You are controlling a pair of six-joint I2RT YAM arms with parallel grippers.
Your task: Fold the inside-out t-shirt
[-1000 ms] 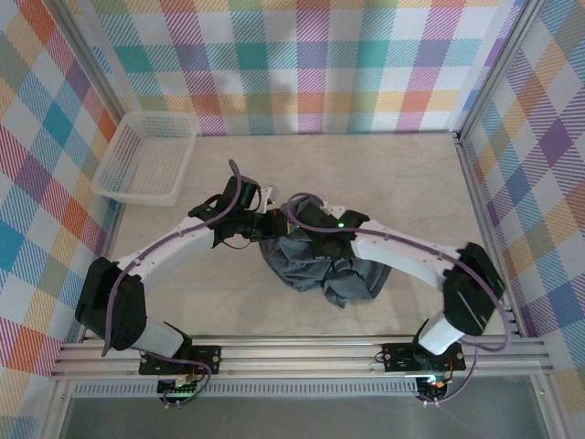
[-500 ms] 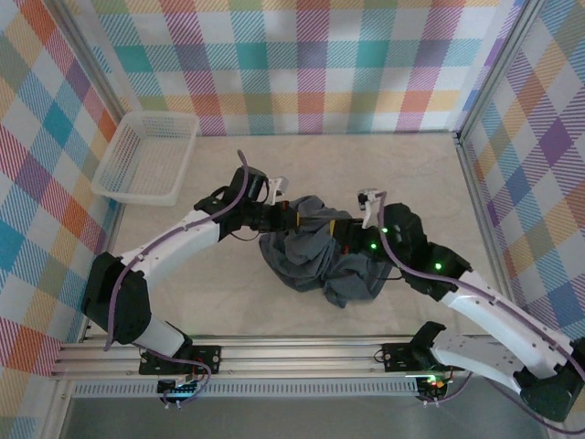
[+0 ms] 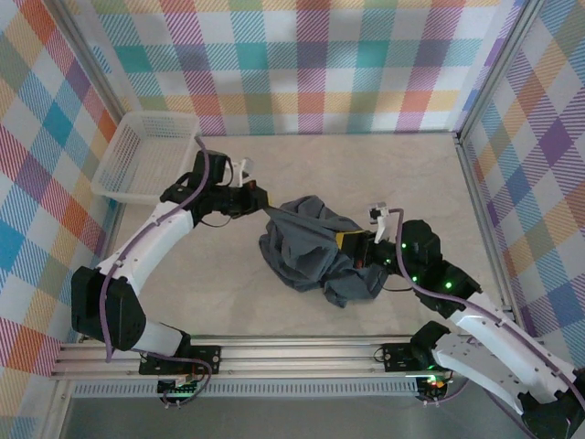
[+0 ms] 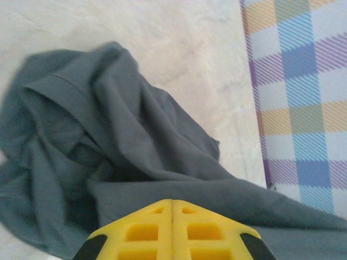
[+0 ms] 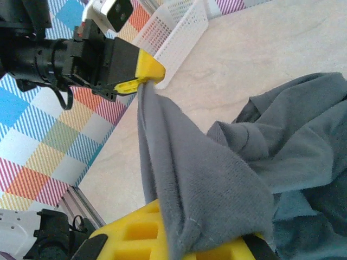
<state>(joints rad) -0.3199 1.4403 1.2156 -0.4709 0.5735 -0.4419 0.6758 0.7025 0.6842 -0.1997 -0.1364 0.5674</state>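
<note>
The inside-out t-shirt point(image 3: 302, 249) is a wrinkled slate blue-grey heap in the middle of the table, with one edge lifted and stretched between the two grippers. My left gripper point(image 3: 262, 203) is shut on the shirt's upper left edge. In the left wrist view its yellow fingertips point(image 4: 172, 202) meet over the cloth point(image 4: 135, 141). My right gripper point(image 3: 353, 242) is shut on the shirt's right side, and grey fabric point(image 5: 217, 179) bunches out from between its yellow fingers point(image 5: 135, 238). In the right wrist view, the left gripper point(image 5: 153, 72) holds the far end of the taut fold.
A white lattice basket point(image 3: 146, 157) stands at the back left corner, just behind the left arm, and is also seen as the white basket point(image 5: 173, 24) in the right wrist view. Plaid walls point(image 3: 311, 64) close the table at the back and sides. Bare tabletop point(image 3: 402, 174) lies behind the shirt.
The grippers have drawn apart: the left one moved left and back, the right one moved right. The shirt edge they hold has been pulled up and stretched between them.
</note>
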